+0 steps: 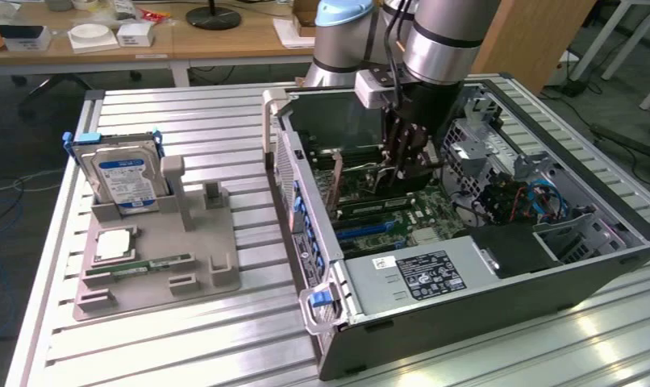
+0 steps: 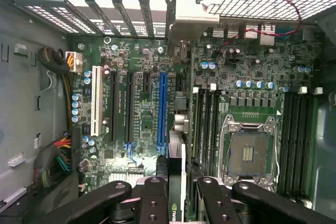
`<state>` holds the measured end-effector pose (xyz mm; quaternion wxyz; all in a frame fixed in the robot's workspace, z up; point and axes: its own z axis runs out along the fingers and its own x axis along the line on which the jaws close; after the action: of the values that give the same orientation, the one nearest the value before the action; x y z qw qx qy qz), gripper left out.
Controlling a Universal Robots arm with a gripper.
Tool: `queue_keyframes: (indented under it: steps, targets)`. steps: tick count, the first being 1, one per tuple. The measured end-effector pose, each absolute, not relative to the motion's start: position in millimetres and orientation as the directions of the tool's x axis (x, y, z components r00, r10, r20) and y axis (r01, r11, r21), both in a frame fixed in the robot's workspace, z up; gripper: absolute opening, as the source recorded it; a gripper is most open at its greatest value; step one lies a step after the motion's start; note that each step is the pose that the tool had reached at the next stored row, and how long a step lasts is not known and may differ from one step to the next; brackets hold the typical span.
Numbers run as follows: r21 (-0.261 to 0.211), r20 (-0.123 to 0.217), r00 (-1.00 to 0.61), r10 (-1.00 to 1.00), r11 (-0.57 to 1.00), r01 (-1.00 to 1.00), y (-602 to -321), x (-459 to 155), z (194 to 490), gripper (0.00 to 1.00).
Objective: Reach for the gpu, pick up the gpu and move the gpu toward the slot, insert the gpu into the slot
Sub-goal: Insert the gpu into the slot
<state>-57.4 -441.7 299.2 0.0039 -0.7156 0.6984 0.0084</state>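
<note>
Half the gpu (edge-on) behind hand

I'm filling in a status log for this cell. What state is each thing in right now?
end effector: shut on the gpu
gpu: held edge-on over the motherboard, not seated
blue slot: empty
computer case: side open
hard drive: upright in the grey holder
memory stick: standing on its long edge in the grey holder

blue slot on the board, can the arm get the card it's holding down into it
Probably yes. The gripper is inside the open case with the card clamped in its jaws, and the blue slot lies bare, nothing standing in it or between it and the card.
</note>
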Motion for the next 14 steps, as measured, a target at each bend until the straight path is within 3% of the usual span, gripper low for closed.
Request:
queue_keyframes:
  steps: [14]
  targets:
    - [0.006, -0.017, 0.024, -1.000, -0.024, -1.000, -449.3, -66.1, 290.1, 0.26]
